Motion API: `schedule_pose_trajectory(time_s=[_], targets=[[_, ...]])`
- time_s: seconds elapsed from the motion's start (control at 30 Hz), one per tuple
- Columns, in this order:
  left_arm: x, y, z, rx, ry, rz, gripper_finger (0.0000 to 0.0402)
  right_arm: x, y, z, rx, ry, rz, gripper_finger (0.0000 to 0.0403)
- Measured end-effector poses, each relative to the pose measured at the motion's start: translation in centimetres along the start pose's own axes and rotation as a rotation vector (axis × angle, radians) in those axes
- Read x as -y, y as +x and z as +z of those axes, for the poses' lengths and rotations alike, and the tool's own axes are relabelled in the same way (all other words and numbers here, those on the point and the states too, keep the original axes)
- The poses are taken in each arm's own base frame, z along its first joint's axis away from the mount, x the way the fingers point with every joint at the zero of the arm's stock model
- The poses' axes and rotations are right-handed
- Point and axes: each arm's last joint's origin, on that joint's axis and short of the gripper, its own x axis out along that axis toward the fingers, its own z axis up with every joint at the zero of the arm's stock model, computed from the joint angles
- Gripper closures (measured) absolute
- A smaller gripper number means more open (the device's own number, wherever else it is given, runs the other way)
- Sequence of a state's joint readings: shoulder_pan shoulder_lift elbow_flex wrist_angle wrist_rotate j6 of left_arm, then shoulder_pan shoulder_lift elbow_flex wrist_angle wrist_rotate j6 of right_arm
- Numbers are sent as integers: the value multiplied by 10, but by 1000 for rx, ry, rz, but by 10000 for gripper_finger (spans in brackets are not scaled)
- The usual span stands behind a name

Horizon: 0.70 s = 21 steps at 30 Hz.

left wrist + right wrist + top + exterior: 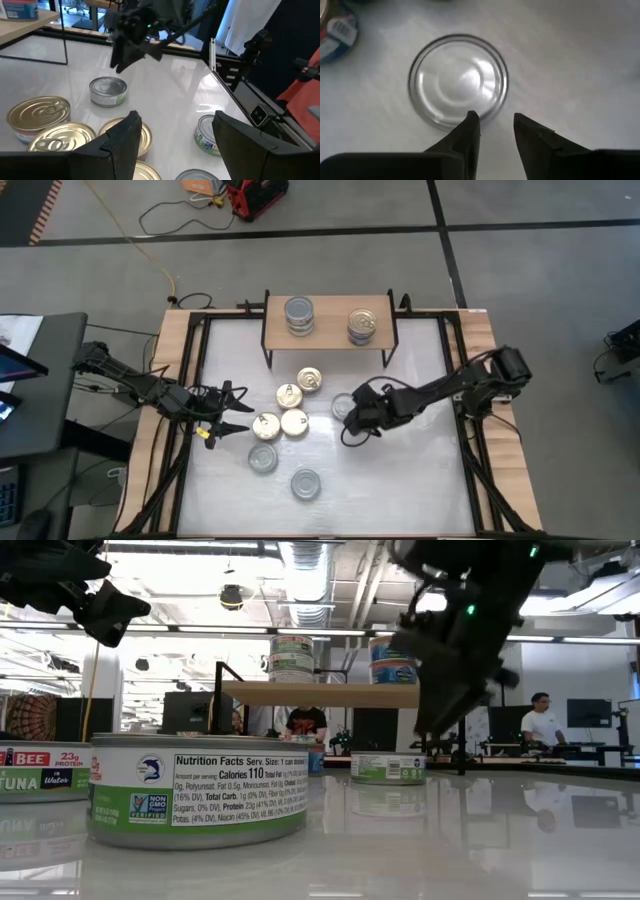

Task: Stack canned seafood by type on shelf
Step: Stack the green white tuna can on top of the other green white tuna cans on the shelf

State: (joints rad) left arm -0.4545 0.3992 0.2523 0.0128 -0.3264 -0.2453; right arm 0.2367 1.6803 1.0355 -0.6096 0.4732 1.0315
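The shelf (330, 335) stands at the table's far middle with two stacks of tins on it, one (298, 315) on its left part and one (362, 325) on its right. Several gold-lidded tins (289, 395) sit grouped on the table's middle. A silver-lidded tin (343, 406) stands to their right, and two more (262, 459) (306, 484) stand nearer. My right gripper (495, 120) hovers just above and beside that silver-lidded tin (457, 80), pointing steeply down, open by a narrow gap with nothing between its fingers. My left gripper (175, 132) waits open, left of the gold tins.
Wooden rails (180, 370) and black frames line the table's left and right sides. The shelf's thin black legs (268, 358) stand on the far part of the table. Bare white tabletop (400, 480) lies at the near right. People sit in the room beyond the table.
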Motion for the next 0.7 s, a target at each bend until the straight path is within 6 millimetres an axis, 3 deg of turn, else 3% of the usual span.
schedule_pose_trajectory(time_s=[0.23,0.7], targets=[[0,0,0,-3,-2,-8,168,14,21,-3,-27,86,99,275],[0,0,-1,-10,3,-5,168,26,28,-1,-111,94,48,306]])
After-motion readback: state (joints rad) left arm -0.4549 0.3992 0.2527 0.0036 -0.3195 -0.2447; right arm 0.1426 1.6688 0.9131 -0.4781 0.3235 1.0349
